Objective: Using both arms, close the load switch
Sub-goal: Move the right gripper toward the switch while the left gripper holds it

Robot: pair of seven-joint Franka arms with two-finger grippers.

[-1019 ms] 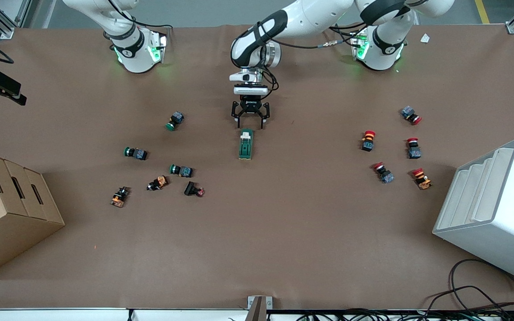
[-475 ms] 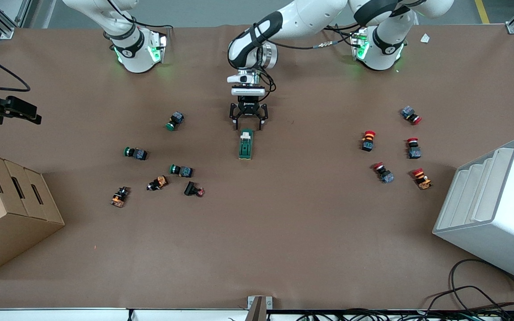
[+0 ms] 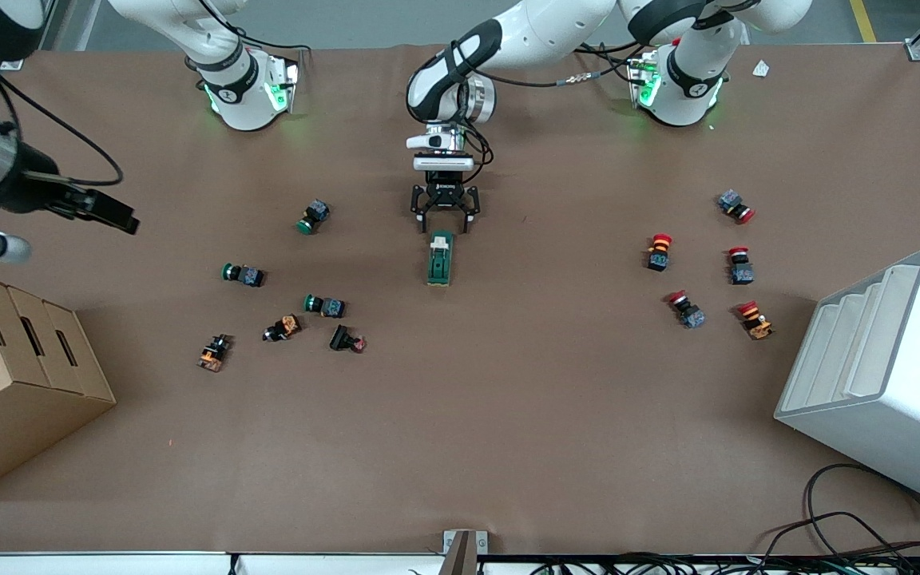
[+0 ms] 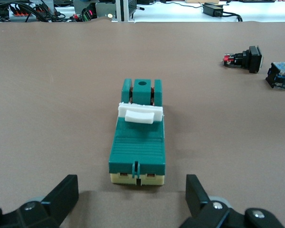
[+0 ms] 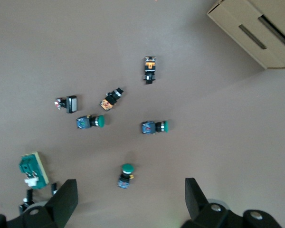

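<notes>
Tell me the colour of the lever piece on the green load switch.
White lever piece; clearest in the left wrist view.

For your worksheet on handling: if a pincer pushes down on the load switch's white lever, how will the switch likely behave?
The load switch lies flat on a long, broad base, so it probably won't tip. Loose on the smooth table, it may slide unless braced. It looks like rigid plastic, likely light. The left pincer waits open beside it.

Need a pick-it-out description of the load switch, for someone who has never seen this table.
Find the left gripper, open, near the table's middle. The load switch lies on the table just nearer the front camera than its fingertips. It is the only long dark green block with a white lever on top; everything nearby is a smaller button or switch of another shape.
</notes>
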